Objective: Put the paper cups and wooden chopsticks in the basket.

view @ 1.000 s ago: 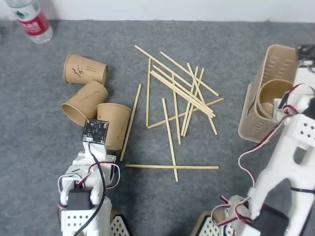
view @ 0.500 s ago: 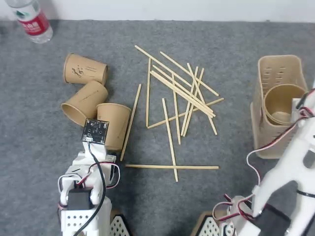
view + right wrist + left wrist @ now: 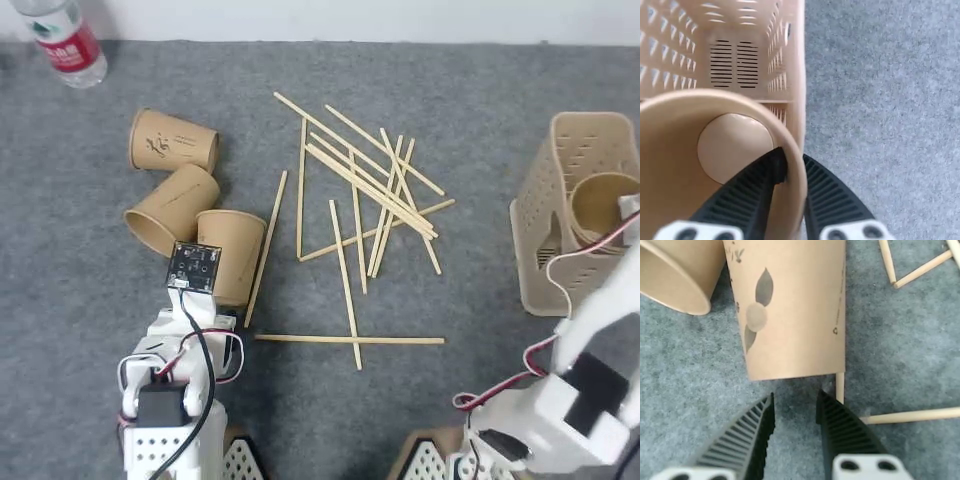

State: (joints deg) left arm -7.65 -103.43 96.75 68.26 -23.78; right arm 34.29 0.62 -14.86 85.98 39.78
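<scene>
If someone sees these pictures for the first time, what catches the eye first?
Scattered wooden chopsticks lie criss-cross mid-table on the grey carpet. To their left, three brown paper cups lie on their sides. At the right edge, the right gripper pinches the rim of a fourth paper cup inside the beige slotted plastic basket.

Plastic bottle (image 3: 62, 40) on grey carpet (image 3: 480, 130).

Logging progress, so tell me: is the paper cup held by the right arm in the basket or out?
In: the tan paper cup sits within the beige plastic basket, the right gripper shut on its rim.
</scene>
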